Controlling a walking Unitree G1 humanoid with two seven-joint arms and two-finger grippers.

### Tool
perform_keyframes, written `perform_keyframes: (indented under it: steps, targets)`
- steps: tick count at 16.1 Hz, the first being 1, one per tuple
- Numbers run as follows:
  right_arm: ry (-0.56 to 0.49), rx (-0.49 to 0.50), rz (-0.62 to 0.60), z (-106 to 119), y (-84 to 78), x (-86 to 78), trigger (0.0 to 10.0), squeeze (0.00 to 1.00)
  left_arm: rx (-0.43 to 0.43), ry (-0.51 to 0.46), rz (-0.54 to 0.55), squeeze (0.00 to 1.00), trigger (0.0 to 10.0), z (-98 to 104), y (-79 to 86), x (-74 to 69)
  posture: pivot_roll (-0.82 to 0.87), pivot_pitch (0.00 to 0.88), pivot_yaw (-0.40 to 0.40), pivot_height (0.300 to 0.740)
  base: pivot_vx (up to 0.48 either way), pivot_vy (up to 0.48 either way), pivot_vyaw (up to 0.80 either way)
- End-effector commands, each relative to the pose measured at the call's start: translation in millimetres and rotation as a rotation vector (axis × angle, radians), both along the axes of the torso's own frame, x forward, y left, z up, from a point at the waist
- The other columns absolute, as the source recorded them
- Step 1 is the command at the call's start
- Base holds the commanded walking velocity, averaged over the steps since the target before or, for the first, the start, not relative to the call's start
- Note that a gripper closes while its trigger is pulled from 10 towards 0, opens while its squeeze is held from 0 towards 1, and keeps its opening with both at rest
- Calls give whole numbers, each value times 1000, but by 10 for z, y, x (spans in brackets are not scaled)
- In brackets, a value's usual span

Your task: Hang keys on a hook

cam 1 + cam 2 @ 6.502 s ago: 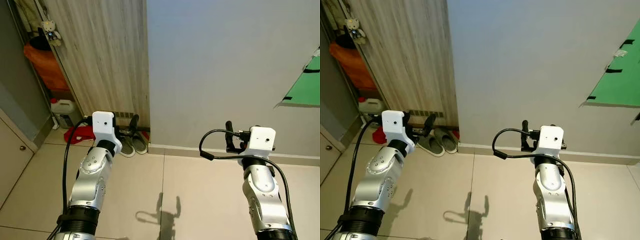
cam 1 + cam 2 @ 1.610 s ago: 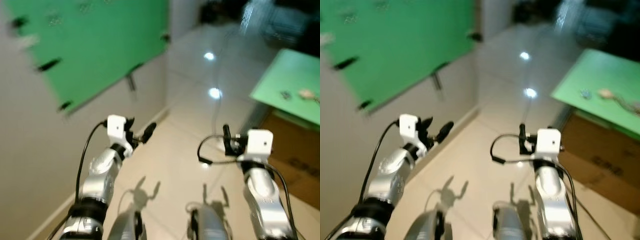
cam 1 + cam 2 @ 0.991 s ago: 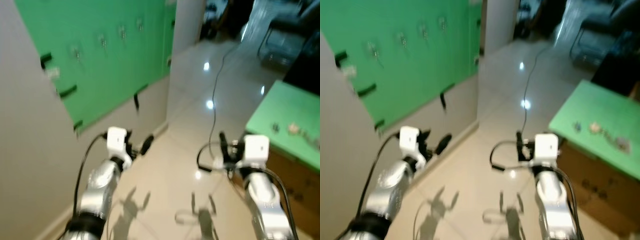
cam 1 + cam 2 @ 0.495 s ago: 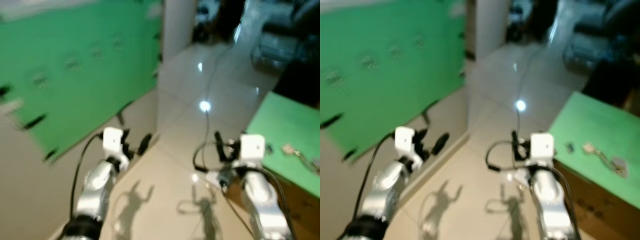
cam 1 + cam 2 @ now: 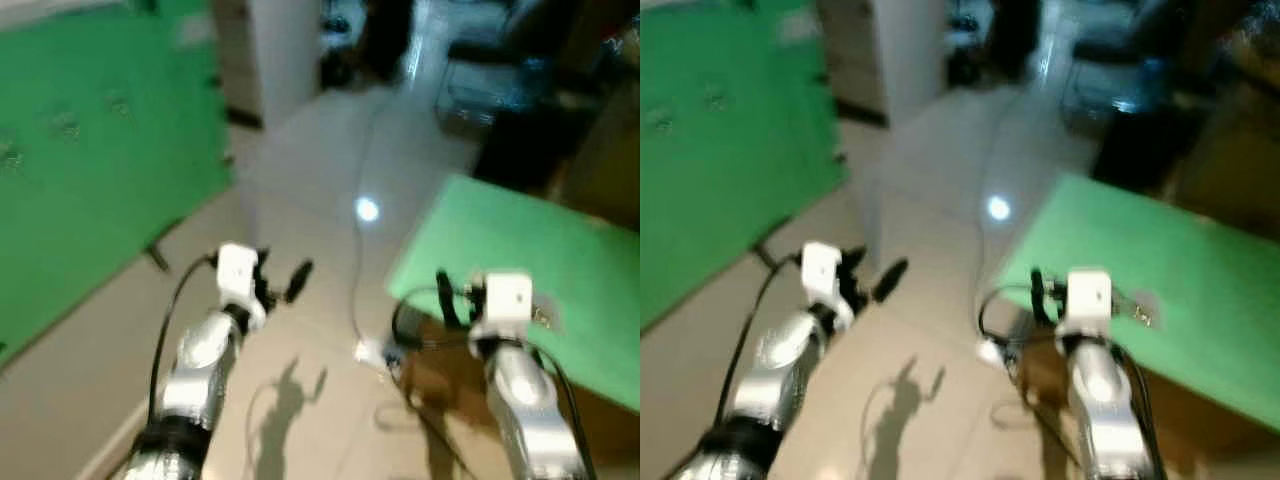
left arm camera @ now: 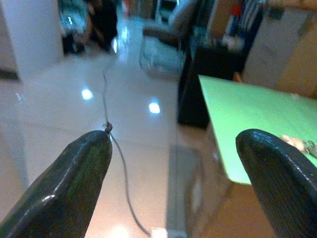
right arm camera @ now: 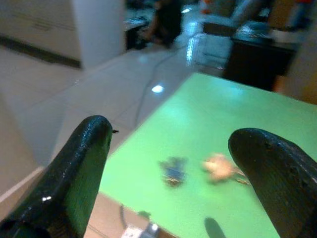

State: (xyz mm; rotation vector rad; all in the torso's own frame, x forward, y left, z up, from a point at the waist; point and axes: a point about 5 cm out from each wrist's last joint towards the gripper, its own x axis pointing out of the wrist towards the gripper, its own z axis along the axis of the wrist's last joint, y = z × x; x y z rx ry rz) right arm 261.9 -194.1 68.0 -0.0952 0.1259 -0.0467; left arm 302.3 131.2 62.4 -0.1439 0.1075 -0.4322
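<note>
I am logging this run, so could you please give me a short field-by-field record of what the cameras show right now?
left claw: open, raised over the pale tiled floor, holding nothing
right claw: open, raised in front of the green table, holding nothing
green table: to the robot's right, small blurred items on its top, likely the keys
green board: on the wall to the robot's left, faint hook-like spots, too blurred to confirm
cable: runs across the floor
image quality: blurred by camera motion
</note>
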Motion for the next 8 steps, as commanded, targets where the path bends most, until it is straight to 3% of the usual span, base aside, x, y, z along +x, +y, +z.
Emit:
perform_keyframes:
  steps: [1,2,4,8]
  targets:
    - [-10,-10,-15,26,-49,-3,10000,0,-1,35,89,0,10000,-36,73,34,-119,0,24,740,0,0,-650]
    - [-15,-17,-10,32,-46,-5,10000,0,13,67,249,0,10000,-80,246,57,-119,0,23,740,0,0,-663]
    - [-38,-20,-12,50,-61,-10,10000,0,40,47,394,0,10000,-99,466,-2,-111,0,19,740,0,0,-691]
    - [-55,4,7,32,-60,-12,10000,0,50,-37,257,0,10000,38,278,-2,-85,0,11,740,0,0,-703]
